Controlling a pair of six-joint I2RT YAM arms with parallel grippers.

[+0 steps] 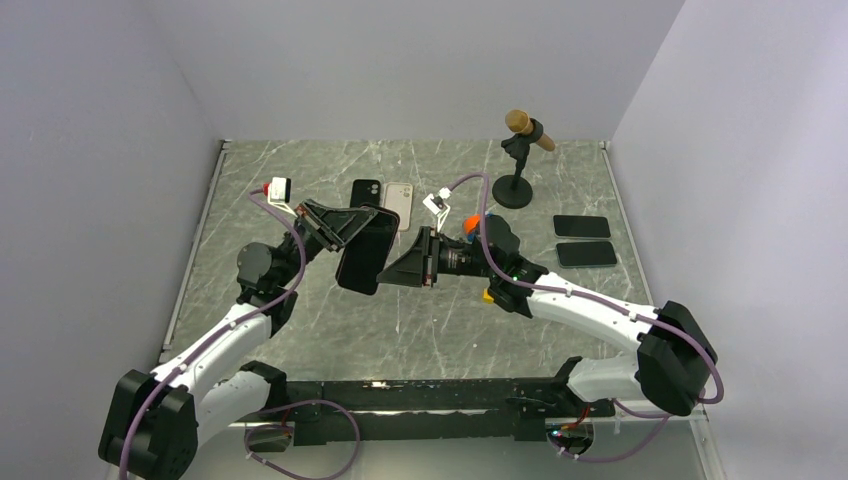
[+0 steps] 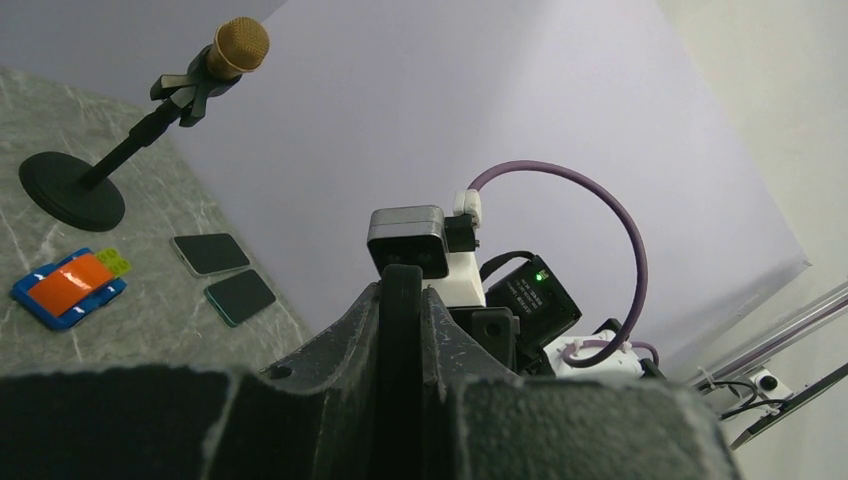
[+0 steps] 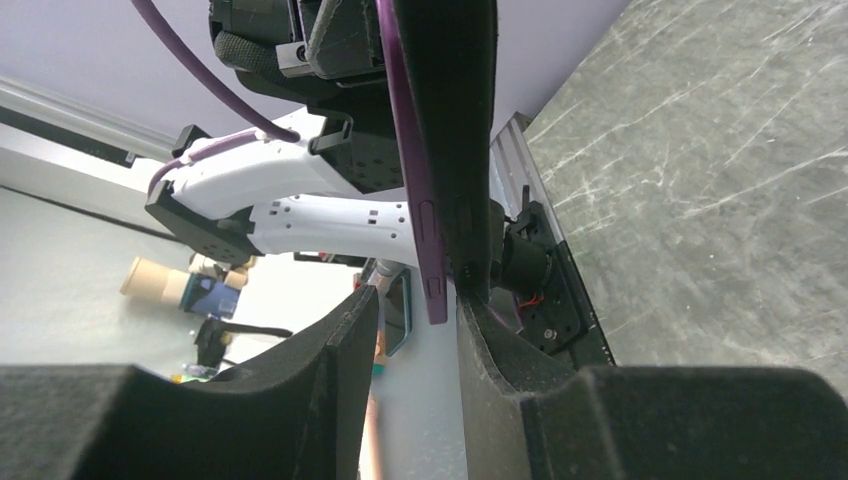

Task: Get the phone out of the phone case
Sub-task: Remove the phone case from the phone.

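Matte marble-look table (image 1: 420, 320), grey-green with white veins. Left arm (image 1: 215, 345) is reaching up and inward with its elbow bent. Right arm (image 1: 590, 310) is stretching leftward, wrist roughly level. Microphone (image 1: 520, 125) with a gold mesh head is sitting on a black round-base stand at the back. Phone (image 1: 362, 255), a glossy black slab in a thin purple phone case (image 3: 410, 150), is hanging tilted in mid-air over table centre. Left gripper (image 1: 345, 225) is clamping its far end, grainy black fingers (image 2: 330, 340) pressing both faces. Right gripper (image 3: 415, 305) is straddling one phone edge, jaws parted, a gap showing on one side. Two dark slabs (image 1: 582, 226) are lying flat at right. A small orange-and-blue block (image 2: 68, 288) is lying near them.
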